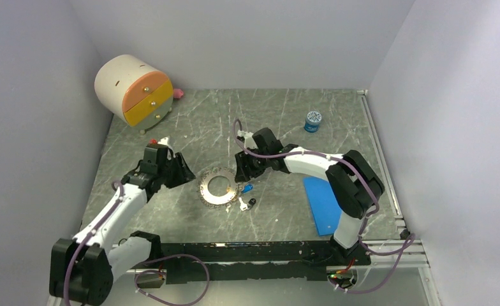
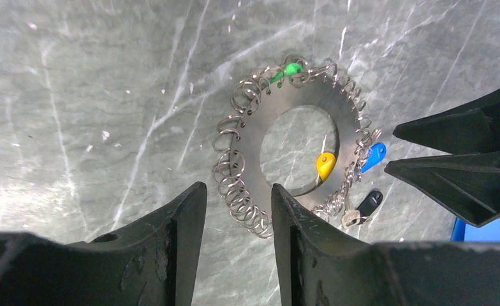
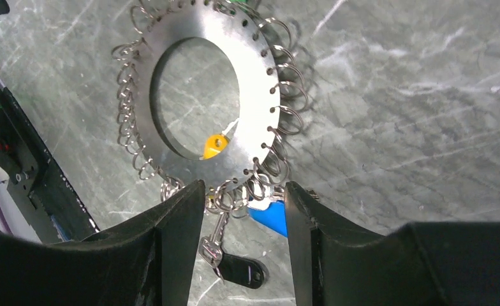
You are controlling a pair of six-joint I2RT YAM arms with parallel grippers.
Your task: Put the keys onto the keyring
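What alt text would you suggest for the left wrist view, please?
A metal keyring fringed with wire loops lies on a marbled table, with green, yellow, blue and black keys at its edges. Open left gripper below, right gripper at right.

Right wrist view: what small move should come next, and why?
Probably ease the right gripper down and close on the blue key: it lies between the open jaws at the edge of the keyring, not yet gripped.

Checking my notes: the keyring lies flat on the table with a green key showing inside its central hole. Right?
No. The yellow key is the one inside the central hole of the keyring; the green key sits at its outer edge, as the left wrist view shows. The rest holds.
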